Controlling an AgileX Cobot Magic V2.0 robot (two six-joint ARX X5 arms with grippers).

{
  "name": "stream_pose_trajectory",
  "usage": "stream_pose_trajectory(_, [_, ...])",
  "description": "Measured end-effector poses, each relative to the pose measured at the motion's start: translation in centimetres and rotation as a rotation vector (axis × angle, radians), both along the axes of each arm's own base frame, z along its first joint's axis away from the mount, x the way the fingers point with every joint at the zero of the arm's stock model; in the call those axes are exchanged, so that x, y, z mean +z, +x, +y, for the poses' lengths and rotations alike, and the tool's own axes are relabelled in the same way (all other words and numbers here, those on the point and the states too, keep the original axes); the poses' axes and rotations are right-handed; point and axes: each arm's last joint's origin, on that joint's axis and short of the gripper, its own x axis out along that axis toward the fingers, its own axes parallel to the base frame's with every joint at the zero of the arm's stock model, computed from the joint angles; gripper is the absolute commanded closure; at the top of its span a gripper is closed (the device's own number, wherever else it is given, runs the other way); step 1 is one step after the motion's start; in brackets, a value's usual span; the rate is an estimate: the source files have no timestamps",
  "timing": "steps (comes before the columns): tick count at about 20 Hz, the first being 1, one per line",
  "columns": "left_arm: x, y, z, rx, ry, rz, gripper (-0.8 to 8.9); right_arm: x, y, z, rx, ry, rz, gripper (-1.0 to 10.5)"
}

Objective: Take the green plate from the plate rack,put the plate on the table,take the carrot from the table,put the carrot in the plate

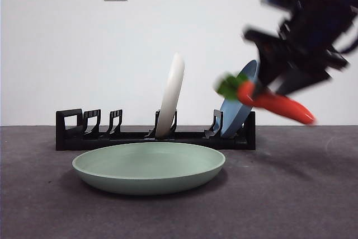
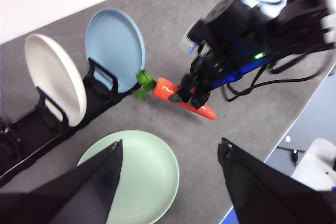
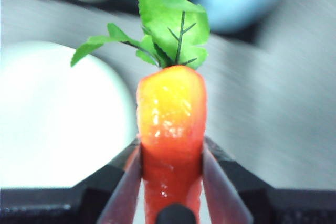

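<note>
Your table (image 1: 45,205) carries everything here, dark grey and speckled. Along its back runs the plate rack (image 1: 112,137), long and black, with a cream-white plate (image 1: 171,94) standing upright near its middle and a light blue plate (image 1: 239,110) leaning in the end slot. In front of the rack, the green plate (image 1: 149,166) lies flat on the table, nothing in it.

Your right gripper (image 2: 190,92) hangs in the air beside the blue plate's end of the rack, off to the side of the green plate, and its fingers (image 3: 126,192) pinch the carrot (image 1: 277,104) around its body. The carrot is clear of the table, tilted with its tip lower and its green leaves (image 3: 168,30) pointing toward the rack.

Your left gripper (image 2: 170,182) waits above the green plate with its fingers spread and holding nothing.
</note>
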Motion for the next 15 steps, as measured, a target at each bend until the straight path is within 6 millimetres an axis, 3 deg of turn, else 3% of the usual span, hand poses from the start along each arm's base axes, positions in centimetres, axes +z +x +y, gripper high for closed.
stream_pose_trajectory(3, [-0.1, 0.0, 0.1, 0.007, 0.017, 0.005, 5.02, 0.2, -1.1, 3.8, 0.092, 0.085, -0.044, 9.6])
stream_pose_trajectory(8, [-0.4, -0.1, 0.3, 0.008, 0.050, 0.022, 5.02, -3.8, -1.3, 9.9, 0.187, 0.146, -0.037, 9.6])
stream_pose_trajectory(11, [-0.6, -0.2, 0.3, 0.008, 0.068, 0.032, 5.02, -7.2, -1.1, 11.6, 0.194, 0.125, 0.015, 9.6])
stream_pose_trajectory(15, [-0.9, -0.2, 0.5, 0.008, 0.097, 0.048, 5.02, -9.5, -0.8, 12.3, 0.162, 0.081, 0.037, 9.6])
